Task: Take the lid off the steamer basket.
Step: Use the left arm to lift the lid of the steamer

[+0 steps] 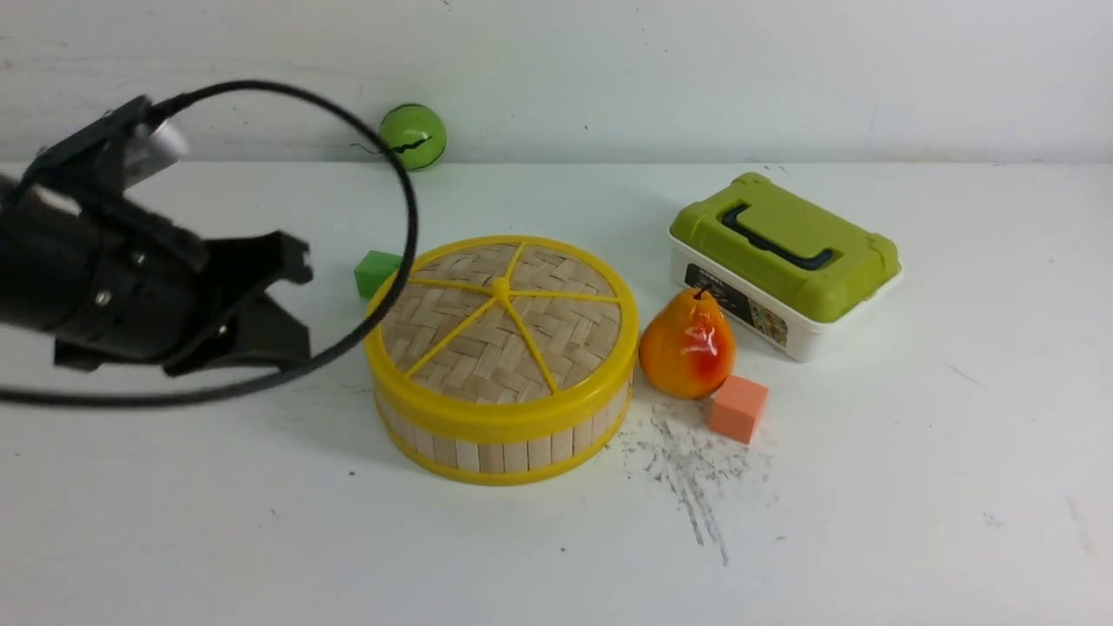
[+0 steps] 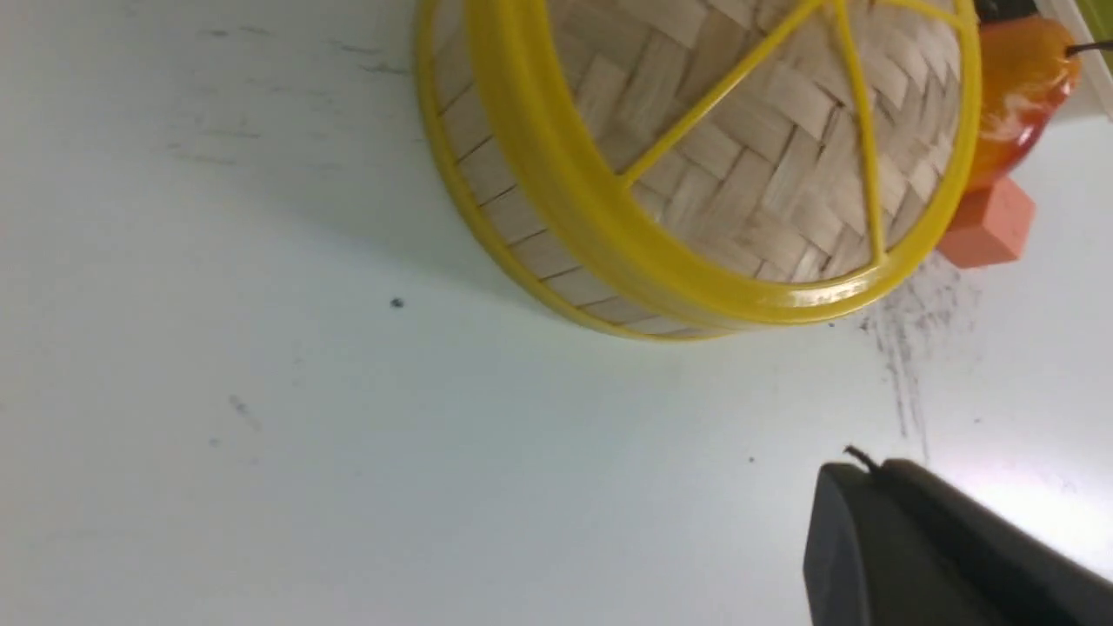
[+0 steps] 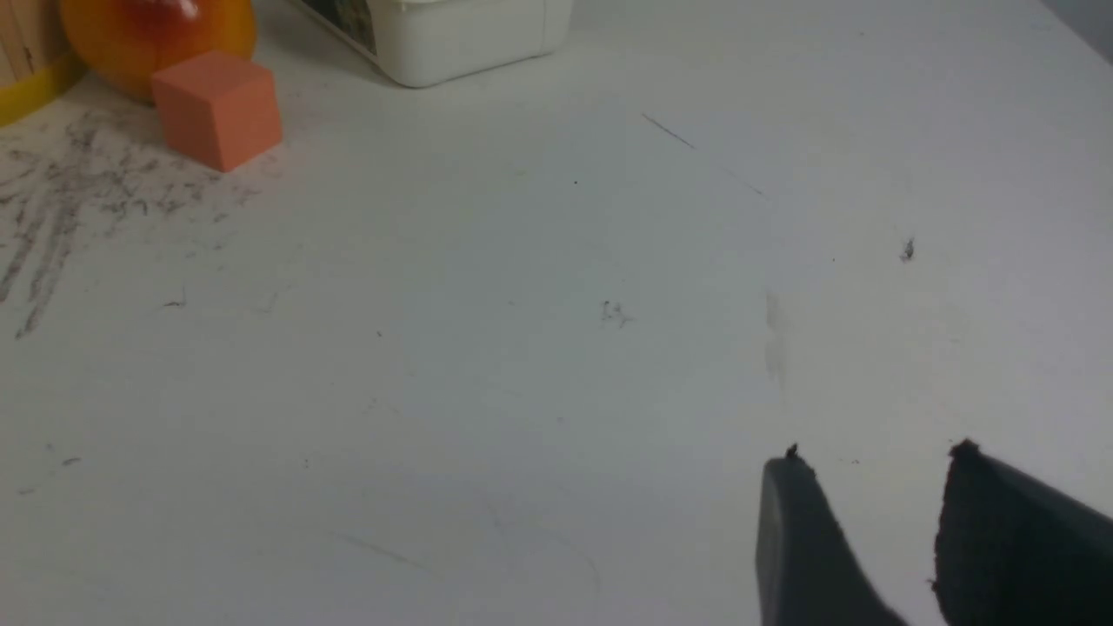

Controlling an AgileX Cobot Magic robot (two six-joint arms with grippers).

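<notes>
The lid [image 1: 502, 315] sits squarely on the steamer basket [image 1: 504, 450] mid-table, so the left tool [image 2: 869, 491], pinched closed and empty, hangs just left of it, seemingly lining up on the rim, while the right tool [image 3: 869, 491] waits, parted, off to the right.

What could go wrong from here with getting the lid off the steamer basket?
The lid sits flush on the steamer basket, so the basket may lift with it. The pear and orange cube sit close beside the basket; a dragged basket could topple the pear. The left arm's cable loop might snag the rim.
</notes>
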